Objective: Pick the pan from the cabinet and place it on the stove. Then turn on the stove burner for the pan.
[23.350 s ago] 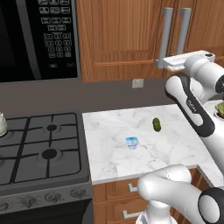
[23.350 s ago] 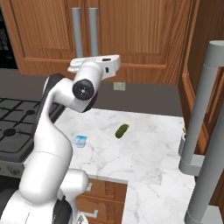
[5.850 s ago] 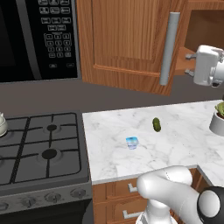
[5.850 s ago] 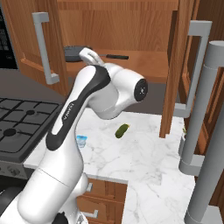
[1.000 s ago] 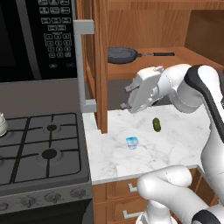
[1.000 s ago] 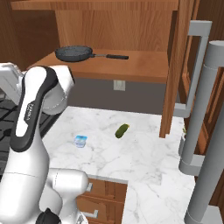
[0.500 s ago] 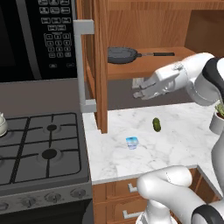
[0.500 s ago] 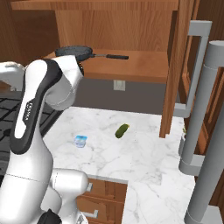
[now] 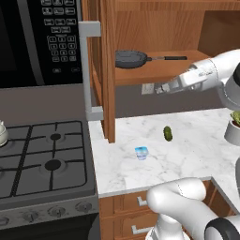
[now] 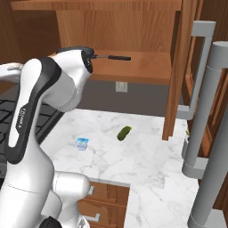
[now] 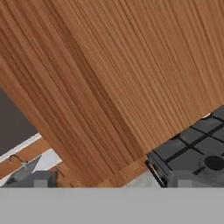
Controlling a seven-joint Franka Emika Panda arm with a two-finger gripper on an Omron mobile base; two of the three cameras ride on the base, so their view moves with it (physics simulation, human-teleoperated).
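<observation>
The dark-grey pan [image 9: 131, 59] lies on the lower shelf of the open cabinet [image 9: 154, 28], its thin black handle [image 9: 168, 58] pointing right. In the right base view my arm covers the pan's bowl and just the handle [image 10: 114, 57] shows. My gripper [image 9: 158, 88] hangs below the shelf edge, under the handle and apart from the pan. It is open, and its fingertips [image 11: 41, 177] stand wide apart in the hand view before a wooden door face. The stove [image 9: 44, 157] lies at the lower left, with the wider burner [image 9: 52, 164] near its front.
The open cabinet door with its grey bar handle [image 9: 88, 70] juts out above the counter's left edge. A green pickle [image 9: 167, 133] and a small blue cup [image 9: 141, 153] lie on the marble counter [image 9: 197, 150]. A white kettle [image 9: 2, 133] sits on the stove's left. A potted plant [image 9: 233, 129] stands far right.
My arm has stretched out and the hand has shifted right and slightly up, under the shelf edge. The jaws stayed open. The pan has not moved.
</observation>
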